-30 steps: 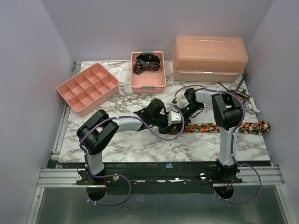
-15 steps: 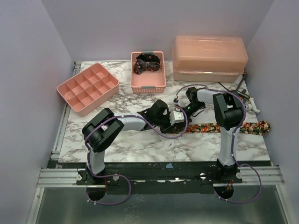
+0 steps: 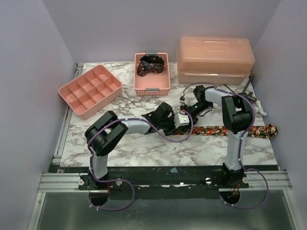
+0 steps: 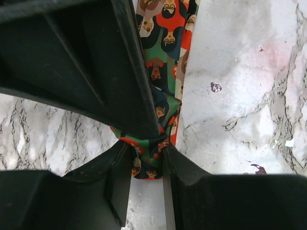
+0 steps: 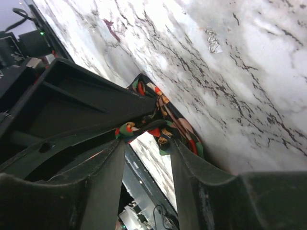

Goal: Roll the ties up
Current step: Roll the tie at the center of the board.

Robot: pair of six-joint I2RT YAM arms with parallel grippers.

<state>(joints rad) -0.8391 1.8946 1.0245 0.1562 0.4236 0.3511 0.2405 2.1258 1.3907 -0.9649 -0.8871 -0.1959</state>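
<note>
A long tie [image 3: 230, 130] printed in red, orange and green lies flat across the right side of the marble table. Its left end is bunched up where both grippers meet. My left gripper [image 3: 183, 120] is shut on that end; the left wrist view shows the fabric [image 4: 163, 48] pinched between the fingertips [image 4: 146, 165]. My right gripper [image 3: 188, 111] comes in from behind and is opening around the same bunched end [image 5: 168, 120], with its fingertips [image 5: 146, 143] pressed close against the left gripper. A darker tie [image 3: 150, 64] lies crumpled in the pink basket [image 3: 152, 89].
A pink compartment tray [image 3: 89, 90] sits at the back left. A pink lidded box [image 3: 215, 60] stands at the back right. Small tools [image 3: 249, 91] lie by the right wall. The enclosure walls close in the table on three sides.
My right arm's wrist has shifted slightly back and right. My left arm's elbow has edged right. Both grippers stay together at the tie's left end.
</note>
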